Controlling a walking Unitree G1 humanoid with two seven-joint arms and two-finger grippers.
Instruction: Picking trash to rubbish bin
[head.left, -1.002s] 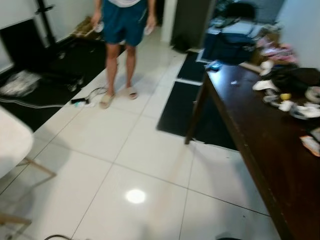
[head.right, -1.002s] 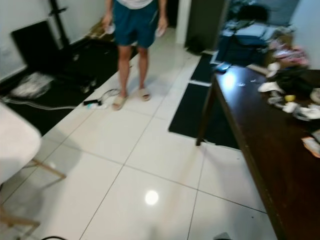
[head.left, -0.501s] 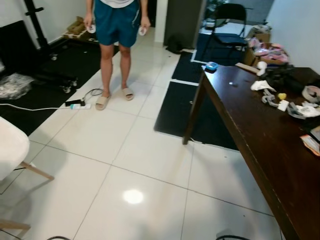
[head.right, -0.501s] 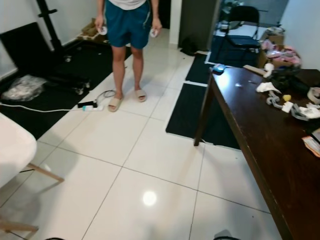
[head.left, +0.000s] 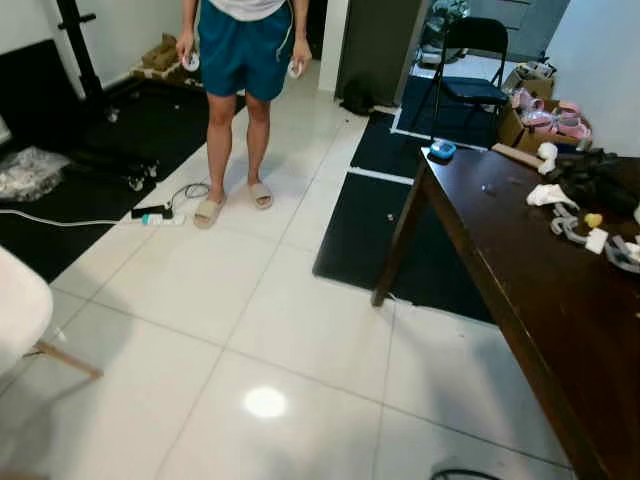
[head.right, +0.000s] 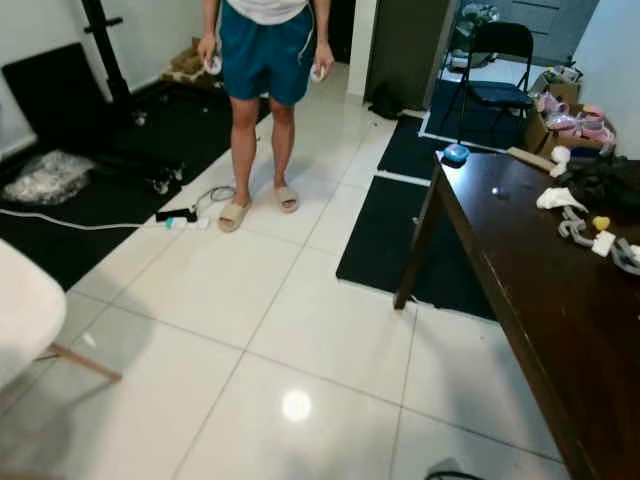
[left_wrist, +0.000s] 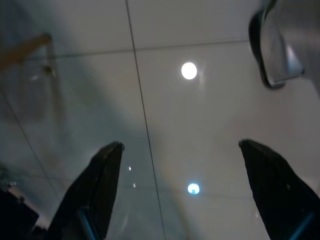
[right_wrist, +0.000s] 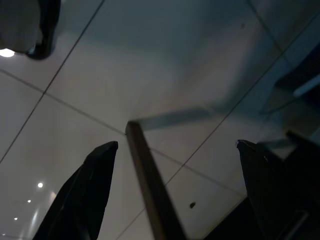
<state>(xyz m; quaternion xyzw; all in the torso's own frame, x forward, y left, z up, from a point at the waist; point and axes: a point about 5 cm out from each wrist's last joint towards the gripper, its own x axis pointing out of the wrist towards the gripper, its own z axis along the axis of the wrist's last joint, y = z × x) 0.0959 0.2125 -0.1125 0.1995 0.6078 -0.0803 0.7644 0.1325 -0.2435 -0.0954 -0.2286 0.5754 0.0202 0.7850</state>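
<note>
Looking down over a white tiled floor (head.left: 300, 330), dark wooden table (head.left: 560, 300) along the right side. Trash scattered at the table's far end: crumpled white paper (head.left: 548, 195), a small yellow piece (head.left: 594, 220), more white scraps (head.left: 598, 240) just beside it. Blue round thing (head.left: 441, 152) on the far corner. No rubbish bin to be made out. Person (head.left: 240, 60) in blue shorts and sandals standing ahead, something small in each hand. Black folding chair (head.left: 470, 60) beyond the table. Left gripper (left_wrist: 182, 192) hanging over bare tile, fingers spread wide, gripping nothing. Right gripper (right_wrist: 175, 190) likewise wide apart and empty, table leg (right_wrist: 147, 185) between its fingers.
</note>
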